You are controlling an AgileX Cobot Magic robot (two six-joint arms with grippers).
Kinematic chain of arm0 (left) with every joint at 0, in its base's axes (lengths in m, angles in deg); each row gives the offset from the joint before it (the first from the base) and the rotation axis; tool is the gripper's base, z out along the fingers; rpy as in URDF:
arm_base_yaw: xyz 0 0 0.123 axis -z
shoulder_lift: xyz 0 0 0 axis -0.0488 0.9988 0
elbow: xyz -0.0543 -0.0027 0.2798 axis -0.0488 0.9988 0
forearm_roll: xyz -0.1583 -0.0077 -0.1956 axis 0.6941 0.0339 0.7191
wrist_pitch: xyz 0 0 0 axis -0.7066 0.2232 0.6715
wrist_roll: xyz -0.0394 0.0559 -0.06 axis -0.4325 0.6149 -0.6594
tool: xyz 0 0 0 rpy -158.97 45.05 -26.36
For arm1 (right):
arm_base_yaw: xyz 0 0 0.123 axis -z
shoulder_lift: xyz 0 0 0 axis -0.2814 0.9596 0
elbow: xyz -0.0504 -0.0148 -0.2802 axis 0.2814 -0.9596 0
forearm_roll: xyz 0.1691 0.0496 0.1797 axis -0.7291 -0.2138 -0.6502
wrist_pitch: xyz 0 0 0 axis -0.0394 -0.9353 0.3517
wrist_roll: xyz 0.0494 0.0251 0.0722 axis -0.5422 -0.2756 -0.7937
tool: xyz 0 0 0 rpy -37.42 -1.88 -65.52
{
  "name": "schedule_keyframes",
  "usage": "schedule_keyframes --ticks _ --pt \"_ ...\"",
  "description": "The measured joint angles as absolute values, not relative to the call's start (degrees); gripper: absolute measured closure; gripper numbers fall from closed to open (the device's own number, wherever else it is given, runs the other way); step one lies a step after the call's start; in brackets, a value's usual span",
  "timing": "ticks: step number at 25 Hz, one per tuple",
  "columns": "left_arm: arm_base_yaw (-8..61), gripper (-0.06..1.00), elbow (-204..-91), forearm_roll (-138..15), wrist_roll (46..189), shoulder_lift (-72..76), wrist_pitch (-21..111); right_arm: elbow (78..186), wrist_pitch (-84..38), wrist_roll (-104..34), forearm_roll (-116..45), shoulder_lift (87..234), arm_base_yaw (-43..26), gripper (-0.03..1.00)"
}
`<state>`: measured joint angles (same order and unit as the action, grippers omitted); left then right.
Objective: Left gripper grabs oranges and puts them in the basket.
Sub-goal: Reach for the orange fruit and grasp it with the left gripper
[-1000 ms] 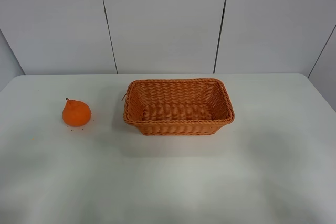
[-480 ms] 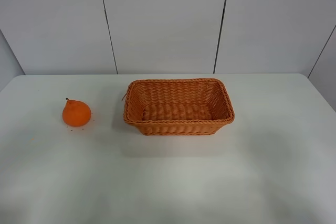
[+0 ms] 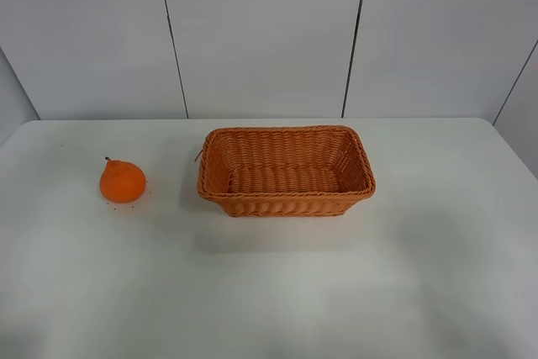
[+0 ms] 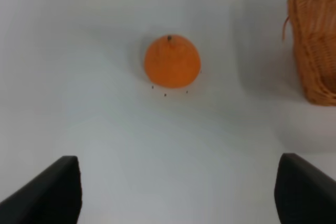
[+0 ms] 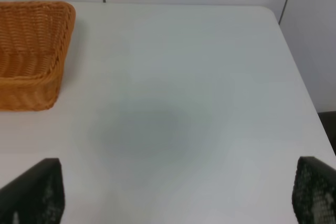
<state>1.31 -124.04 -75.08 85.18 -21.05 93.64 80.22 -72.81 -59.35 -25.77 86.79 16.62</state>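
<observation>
Orange (image 3: 123,182): rests on the table (image 3: 269,292) at 9 o'clock from the basket and well apart from it, knobbed stem end up. Nothing touches it.
Basket (image 3: 286,204): stands upright near the middle of the table with nothing in it. Its mouth faces up, so the fruit can be lowered straight in.
Left tool (image 4: 178,195): fingers spread wide apart, holding nothing. Its wrist camera looks down on the orange, which lies ahead of the gap between the two dark fingers, so the opening seems lined up for a reach. The tool does not show in the high view, so I judge it hangs back near the table's 6 o'clock edge.
Right tool (image 5: 176,195): fingers likewise apart and empty, over the table on the basket's 3 o'clock side, clear of the left arm's likely path.
Step in hand: the approach; the fruit is not yet grasped.
Next move: probably advance and descend until the fingers straddle the orange's widest part, then close gently. A round fruit may roll if one finger lands first.
</observation>
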Motion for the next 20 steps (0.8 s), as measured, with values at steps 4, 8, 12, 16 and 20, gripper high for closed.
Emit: schedule_keyframes --ticks 4,8,12,16,20 --pt "1.31 0.09 -132.98 -75.08 85.18 -3.32 93.59 80.22 -72.81 -59.35 -25.77 86.79 16.62 0.27" --pt "1.31 0.09 -143.83 -73.27 85.18 12.82 94.4 80.22 -72.81 -59.35 -25.77 86.79 16.62 0.27" --pt "1.31 0.09 -154.56 -71.31 85.62 26.74 96.12 80.22 -72.81 -59.35 -25.77 86.79 16.62 0.27" --pt "1.31 0.09 -162.24 -70.83 86.22 36.86 97.19 80.22 -72.81 -59.35 -25.77 86.79 16.62 0.27" --pt "1.31 0.09 -165.3 -70.79 86.6 43.64 97.46 80.22 -72.81 -59.35 -25.77 86.79 16.62 0.27"
